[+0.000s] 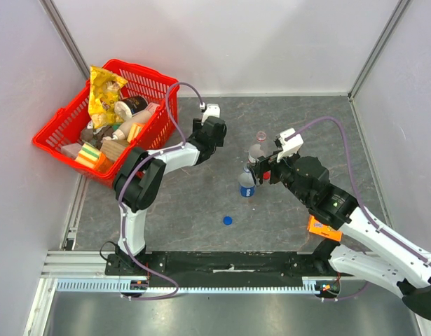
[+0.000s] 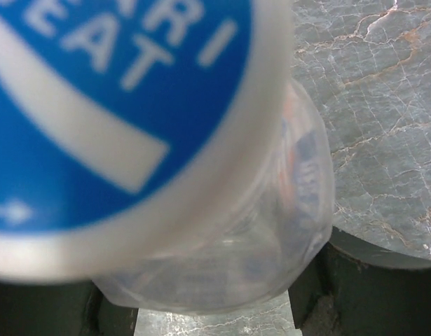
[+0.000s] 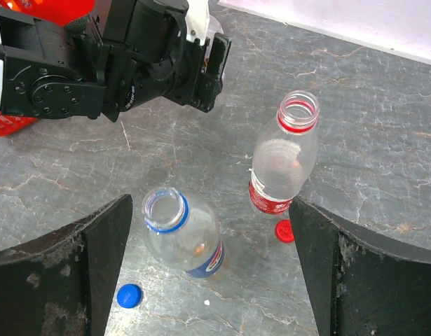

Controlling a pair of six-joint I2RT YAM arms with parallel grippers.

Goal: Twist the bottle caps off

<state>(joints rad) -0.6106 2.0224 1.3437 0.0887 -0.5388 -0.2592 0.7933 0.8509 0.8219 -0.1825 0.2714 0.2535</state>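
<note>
One blue-centred white cap [image 2: 120,133], left-wrist view only.

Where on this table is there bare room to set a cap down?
The near strip of table either side of the blue cap is bare, as is the far right corner. Crowded: mid-table, where the blue-labelled bottle, red-labelled bottle and red cap cluster.

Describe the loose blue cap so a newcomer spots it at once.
Start at the black base rail along the near edge of the grey table. Just beyond its middle, short of the blue-labelled bottle, lies the blue cap, alone. It is solid blue and clear of any bottle, unlike the red cap at the foot of the red-labelled bottle.
</note>
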